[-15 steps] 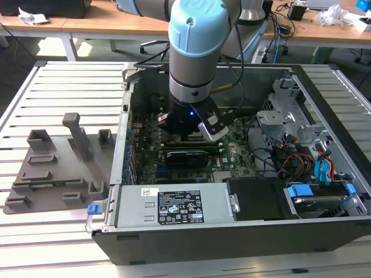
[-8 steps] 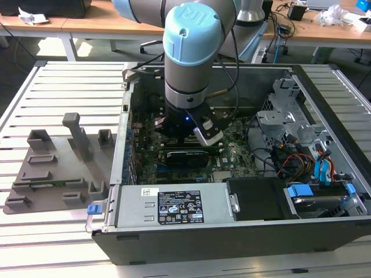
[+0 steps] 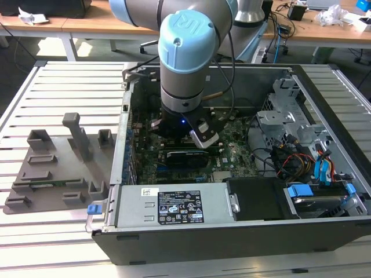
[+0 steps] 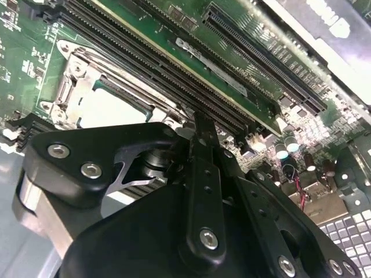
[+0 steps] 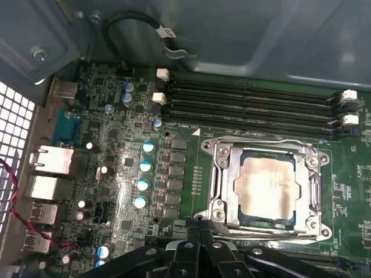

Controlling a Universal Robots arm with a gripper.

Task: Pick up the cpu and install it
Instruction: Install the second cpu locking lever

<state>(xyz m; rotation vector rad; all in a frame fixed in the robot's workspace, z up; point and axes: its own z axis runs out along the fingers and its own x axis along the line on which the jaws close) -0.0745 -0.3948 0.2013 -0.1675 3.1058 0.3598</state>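
Note:
The cpu [image 5: 269, 188], a pale silvery square, lies flat inside the metal socket frame [image 5: 219, 174] on the green motherboard [image 5: 116, 133]. It also shows as a pale patch [image 4: 110, 107] in the second wrist view. My gripper [image 5: 199, 225] hovers just beside the socket's edge, its black fingers [image 4: 201, 130] pressed together with nothing between them. In the exterior view the arm's wrist [image 3: 184, 110] reaches down into the open computer case [image 3: 165, 163] and covers the socket.
Black memory slots [image 5: 249, 98] run beside the socket. A long black card [image 3: 185, 156] lies just in front of the wrist. The power supply [image 3: 174, 208], drive cage [image 3: 284, 121] and cables [image 3: 301, 162] crowd the case. A grey fixture [image 3: 52, 168] sits outside on the slatted table.

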